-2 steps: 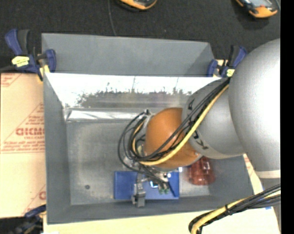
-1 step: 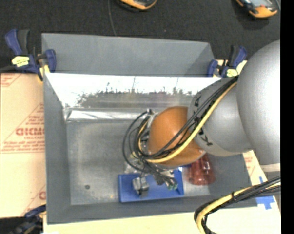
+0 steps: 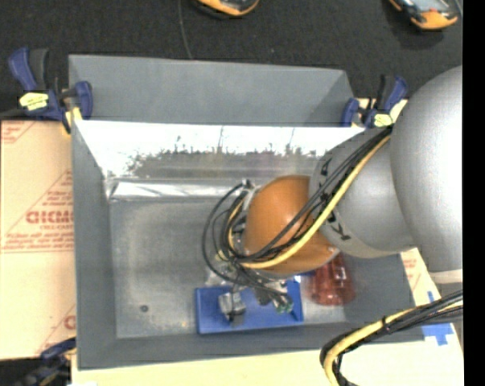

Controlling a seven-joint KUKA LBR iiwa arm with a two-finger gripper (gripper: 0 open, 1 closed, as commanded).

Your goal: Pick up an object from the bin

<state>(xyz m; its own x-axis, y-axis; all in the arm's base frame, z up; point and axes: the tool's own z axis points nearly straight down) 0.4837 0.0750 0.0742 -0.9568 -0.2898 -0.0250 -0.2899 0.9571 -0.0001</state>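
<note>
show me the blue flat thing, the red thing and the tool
blue flat thing [image 3: 208,316], camera view, its left part
red thing [image 3: 332,286], camera view, its middle
tool [image 3: 231,307], camera view, its tip

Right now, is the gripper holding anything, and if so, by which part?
It cannot be told: the gripper is low over a flat blue block by the near wall of the bin; any hold is unclear.

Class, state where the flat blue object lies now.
In the camera view, the flat blue object lies on the bin floor by the lower wall, under the gripper, a red object just to its right.
</note>
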